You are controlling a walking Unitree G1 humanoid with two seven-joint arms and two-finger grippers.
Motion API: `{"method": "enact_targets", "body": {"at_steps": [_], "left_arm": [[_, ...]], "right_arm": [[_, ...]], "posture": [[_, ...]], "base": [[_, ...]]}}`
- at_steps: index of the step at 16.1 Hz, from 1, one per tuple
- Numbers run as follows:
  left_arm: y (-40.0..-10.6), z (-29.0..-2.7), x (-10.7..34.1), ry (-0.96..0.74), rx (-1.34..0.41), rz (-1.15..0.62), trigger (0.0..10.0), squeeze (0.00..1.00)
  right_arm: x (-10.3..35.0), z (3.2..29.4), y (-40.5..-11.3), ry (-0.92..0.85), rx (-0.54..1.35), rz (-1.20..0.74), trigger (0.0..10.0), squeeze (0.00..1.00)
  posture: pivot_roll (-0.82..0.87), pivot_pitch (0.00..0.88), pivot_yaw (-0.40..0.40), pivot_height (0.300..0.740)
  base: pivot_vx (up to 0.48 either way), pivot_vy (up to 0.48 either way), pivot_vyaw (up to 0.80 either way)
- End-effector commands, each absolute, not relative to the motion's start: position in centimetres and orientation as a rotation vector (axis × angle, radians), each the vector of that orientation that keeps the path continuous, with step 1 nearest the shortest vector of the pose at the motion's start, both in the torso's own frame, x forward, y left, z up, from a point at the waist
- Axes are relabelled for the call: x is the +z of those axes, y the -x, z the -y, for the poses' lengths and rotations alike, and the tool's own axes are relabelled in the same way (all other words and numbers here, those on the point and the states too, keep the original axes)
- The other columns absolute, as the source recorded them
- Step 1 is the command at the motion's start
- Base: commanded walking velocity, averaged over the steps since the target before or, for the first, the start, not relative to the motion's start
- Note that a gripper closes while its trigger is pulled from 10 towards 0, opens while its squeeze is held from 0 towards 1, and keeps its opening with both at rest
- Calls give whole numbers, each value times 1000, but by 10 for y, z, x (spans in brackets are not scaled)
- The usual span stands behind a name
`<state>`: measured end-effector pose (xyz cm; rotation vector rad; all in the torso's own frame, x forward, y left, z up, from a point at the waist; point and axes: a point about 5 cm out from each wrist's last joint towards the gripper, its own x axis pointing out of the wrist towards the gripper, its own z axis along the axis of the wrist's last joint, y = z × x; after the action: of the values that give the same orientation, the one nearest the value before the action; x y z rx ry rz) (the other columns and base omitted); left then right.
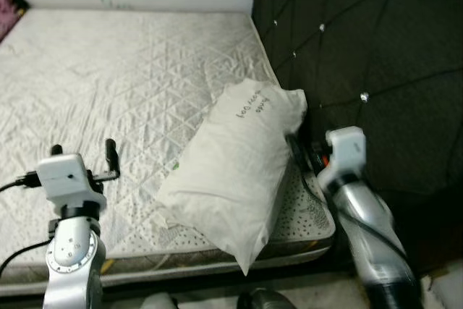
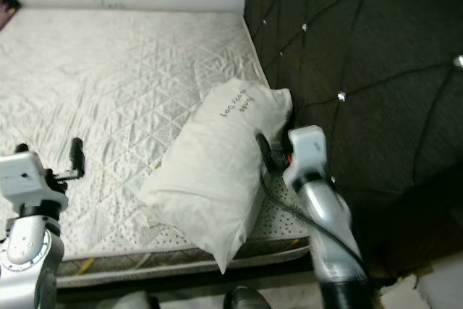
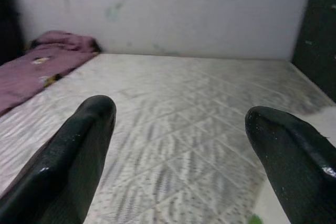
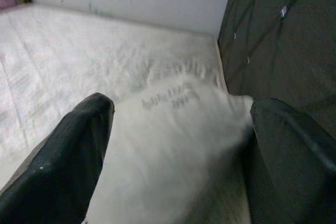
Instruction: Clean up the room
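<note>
Left gripper (image 1: 111, 158) hovers high over the mattress (image 1: 108, 85) near its front edge, its 2 black fingers (image 3: 73, 150) spread apart with nothing between them. Ahead of it lies a wide stretch of bare quilted surface running to the white wall (image 3: 157, 9); far off to its left a purple cloth (image 3: 37, 64) is bunched at the mattress's far left edge.

To its right lies 1 white pillow (image 1: 235, 171), close to the front right corner. The pillow's long axis runs diagonally: its near end overhangs the front edge, and its far end, bearing handwritten marks, points toward the black tufted headboard (image 1: 362, 48).

Right gripper (image 1: 295, 147) sits at the pillow's right side, in the narrow gap between pillow and headboard. Its 2 fingers (image 4: 68, 156) are splayed wide, with the pillow directly ahead between them, not clamped. The headboard stands just beside its right finger, leaving little room on that side.
</note>
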<state>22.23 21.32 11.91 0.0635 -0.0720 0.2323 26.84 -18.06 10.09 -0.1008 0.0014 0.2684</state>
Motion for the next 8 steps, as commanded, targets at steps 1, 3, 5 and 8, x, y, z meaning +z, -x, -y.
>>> {"method": "enact_targets", "body": {"at_steps": [1, 3, 5, 8], "left_arm": [[-220, -207, 122, -61, 186, 70, 10000, 0], [-218, -205, 122, -60, 179, 70, 10000, 0], [-216, -207, 123, -65, 205, 73, 10000, 0], [-213, -205, 124, -76, 205, 65, 10000, 0]], "right_arm": [[109, 196, -263, 147, 256, 19, 10000, 0], [108, 202, -270, 144, 208, -10, 10000, 0], [121, 181, -282, 99, 216, 25, 10000, 0], [124, 158, -280, 42, 261, 25, 10000, 0]], "posture": [[-83, 76, -3, 740], [-79, 96, -8, 740], [-64, 89, -18, 740], [-54, 112, -11, 740]], "base": [[0, 0, 0], [0, 0, 0], [0, 0, 0], [0, 0, 0]]}}
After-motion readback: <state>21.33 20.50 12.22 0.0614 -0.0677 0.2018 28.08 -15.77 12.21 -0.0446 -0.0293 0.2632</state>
